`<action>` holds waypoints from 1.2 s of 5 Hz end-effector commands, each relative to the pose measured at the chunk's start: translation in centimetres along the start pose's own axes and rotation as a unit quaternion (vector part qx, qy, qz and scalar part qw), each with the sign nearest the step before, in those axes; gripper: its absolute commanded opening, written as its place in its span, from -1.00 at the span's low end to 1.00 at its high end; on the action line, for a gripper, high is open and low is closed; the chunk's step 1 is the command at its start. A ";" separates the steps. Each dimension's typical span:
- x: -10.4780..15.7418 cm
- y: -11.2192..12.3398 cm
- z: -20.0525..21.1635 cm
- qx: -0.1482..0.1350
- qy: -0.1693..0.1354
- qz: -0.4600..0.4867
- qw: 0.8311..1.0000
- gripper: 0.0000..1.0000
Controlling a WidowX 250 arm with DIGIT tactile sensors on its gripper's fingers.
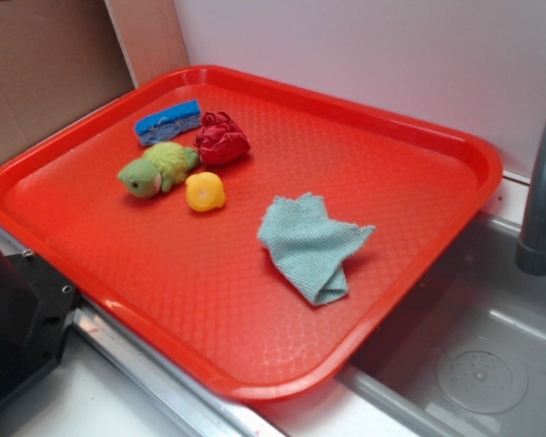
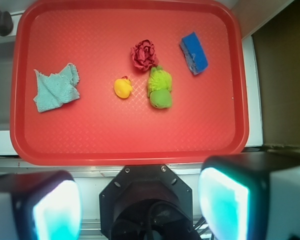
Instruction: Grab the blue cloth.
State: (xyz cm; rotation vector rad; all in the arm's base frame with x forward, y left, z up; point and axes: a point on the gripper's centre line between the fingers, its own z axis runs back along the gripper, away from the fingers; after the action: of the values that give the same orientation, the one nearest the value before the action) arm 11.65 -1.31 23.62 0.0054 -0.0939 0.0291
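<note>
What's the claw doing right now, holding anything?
Claw: open, holding nothing, off the tray; cloth untouched.

blue cloth (image 1: 311,246): matt coarse weave | tray (image 1: 419,137): glossy dimpled red plastic | sink (image 1: 491,364): smooth metal

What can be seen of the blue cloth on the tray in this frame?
The blue cloth is a pale teal rag with a fine woven texture and frayed edges. It lies crumpled and partly folded over itself, flat on the red tray, apart from the toys and the sponge. Nothing touches it but the tray. In the wrist view it sits toward the tray's left side, and the open gripper is well short of it.
</note>
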 end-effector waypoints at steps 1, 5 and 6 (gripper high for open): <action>0.0 0.0 0.0 0.000 0.000 0.000 1.000 1.00; 5.4 -4.3 -6.4 -0.003 -0.038 -0.102 0.994 1.00; 7.0 -6.2 -9.4 0.014 -0.045 -0.106 0.993 1.00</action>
State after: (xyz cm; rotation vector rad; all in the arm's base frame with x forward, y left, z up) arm 18.89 -8.19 14.01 -0.0247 -0.1218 -0.1455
